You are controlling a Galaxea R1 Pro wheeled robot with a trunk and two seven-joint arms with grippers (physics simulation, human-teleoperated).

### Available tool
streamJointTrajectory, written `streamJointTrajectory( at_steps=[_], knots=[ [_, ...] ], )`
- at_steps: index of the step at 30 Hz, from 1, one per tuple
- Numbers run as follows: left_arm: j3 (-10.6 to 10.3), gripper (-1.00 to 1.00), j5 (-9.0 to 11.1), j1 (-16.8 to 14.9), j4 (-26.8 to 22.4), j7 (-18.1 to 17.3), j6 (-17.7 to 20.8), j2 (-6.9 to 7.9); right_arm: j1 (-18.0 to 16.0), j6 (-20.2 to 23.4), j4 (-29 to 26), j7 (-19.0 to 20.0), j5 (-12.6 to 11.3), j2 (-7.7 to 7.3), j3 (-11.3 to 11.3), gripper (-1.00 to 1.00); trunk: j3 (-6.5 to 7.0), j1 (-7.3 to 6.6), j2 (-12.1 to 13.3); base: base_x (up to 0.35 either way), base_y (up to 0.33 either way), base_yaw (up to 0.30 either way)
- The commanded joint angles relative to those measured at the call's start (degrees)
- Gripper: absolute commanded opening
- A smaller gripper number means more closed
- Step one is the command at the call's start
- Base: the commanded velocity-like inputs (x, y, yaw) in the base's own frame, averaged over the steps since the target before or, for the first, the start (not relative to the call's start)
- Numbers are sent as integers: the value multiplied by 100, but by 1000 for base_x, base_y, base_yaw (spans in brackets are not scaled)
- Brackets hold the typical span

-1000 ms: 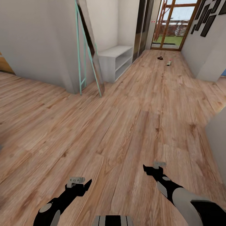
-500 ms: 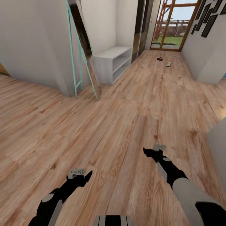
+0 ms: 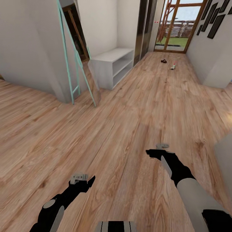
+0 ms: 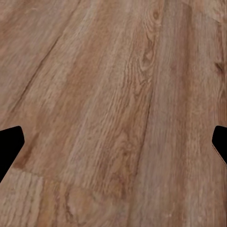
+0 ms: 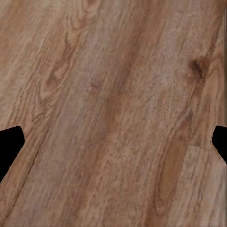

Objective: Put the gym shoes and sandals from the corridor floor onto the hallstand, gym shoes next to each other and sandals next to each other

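**Heading down the corridor with nothing yet on the rack**

Carrying nothing, my left gripper (image 3: 84, 181) hangs low over the corridor floor (image 3: 129, 122); from its wrist camera I see the two fingertips set wide apart at the frame's sides with bare planks between them — released. My right gripper (image 3: 154, 152) is the same, spread wide and empty over wood grain.

By my reckoning the task has hardly begun. Far ahead, near the glazed door (image 3: 175, 29), a dark sandal (image 3: 164, 61) and a pale gym shoe (image 3: 173, 66) lie on the floor, near each other; I cannot make out their partners at this distance. The hallstand (image 3: 112, 66) stands against the left wall — its top and shelves look bare, though they are small in the head view.

Open room is generous down the middle. On my left a leaning mirror on a mint frame (image 3: 75, 71) sits at a wall corner; on my right a grey wall edge (image 3: 224, 158) comes close to my right arm.
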Motion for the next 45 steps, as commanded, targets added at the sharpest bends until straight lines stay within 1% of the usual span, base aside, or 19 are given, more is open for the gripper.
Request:
streamJointTrajectory(
  at_steps=[1,8,15,22,25,26,27,28,30,31,33,36,37,40,41,42,43,44,45],
  knots=[
    [6,100,57,-3,-6,-7,52,-3,0,24,-12,13,-46,-9,-17,100,-5,2,-2,305,-160,-7],
    [58,100,59,-6,1,-9,52,0,0,-10,-28,21,-55,-40,-25,100,-5,2,-2,305,-159,-151],
    [82,100,60,-5,2,-8,52,1,0,-327,-24,17,-54,-45,-33,100,-5,2,-2,305,-159,-245],
    [86,100,60,-9,2,-7,52,-2,0,-421,-22,6,-40,-43,-26,100,-5,2,-2,305,-158,-33],
    [82,100,61,-9,2,-7,52,0,0,-770,80,11,0,-46,-21,100,-5,2,-2,305,-155,-1],
    [79,100,56,-9,2,-13,52,1,0,-1937,521,6,10,-43,-18,100,-5,2,-2,305,-154,0],
    [79,100,55,-9,3,-14,52,1,0,-2138,618,6,11,-43,-18,100,-5,2,-2,305,-154,0],
    [75,100,54,-9,6,-15,52,1,0,-2494,803,5,12,-42,-17,100,-5,2,-2,305,-154,0],
    [72,100,53,-9,8,-15,52,1,0,-2861,1027,9,15,-42,-17,100,-5,2,-2,305,-154,0],
    [71,100,53,-9,9,-16,52,1,0,-3026,1139,10,18,-42,-17,100,-5,2,-2,305,-154,0],
    [74,100,52,-9,12,-16,52,1,0,-3220,1310,17,21,-42,-17,100,-5,2,-2,305,-154,0],
    [76,100,52,-11,18,-16,52,1,0,-3572,1438,23,24,-40,-15,100,-5,2,-2,306,-154,0],
    [73,100,52,-14,25,-16,52,1,0,-3848,1510,22,24,-38,-13,100,-5,2,-2,306,-154,0],
    [67,100,52,-16,35,-16,52,1,0,-4428,1708,20,27,-23,-10,100,-5,2,-2,306,-154,0],
    [64,100,52,-17,40,-16,52,1,0,-4886,1893,14,29,-12,-9,100,-5,2,-2,306,-154,0],
    [63,100,52,-17,43,-16,52,1,0,-5126,1990,14,29,-8,-9,100,-5,2,-2,305,-154,0],
    [62,100,52,-17,47,-16,52,1,0,-5591,2175,15,30,2,-6,100,-5,2,-2,306,-154,0],
    [61,100,52,-17,49,-16,52,1,0,-5811,2257,17,31,6,-4,100,-5,2,-2,306,-154,0],
    [60,100,52,-18,52,-16,52,1,0,-6500,2485,19,32,14,-1,100,-5,2,-2,305,-154,0]
  ],
)
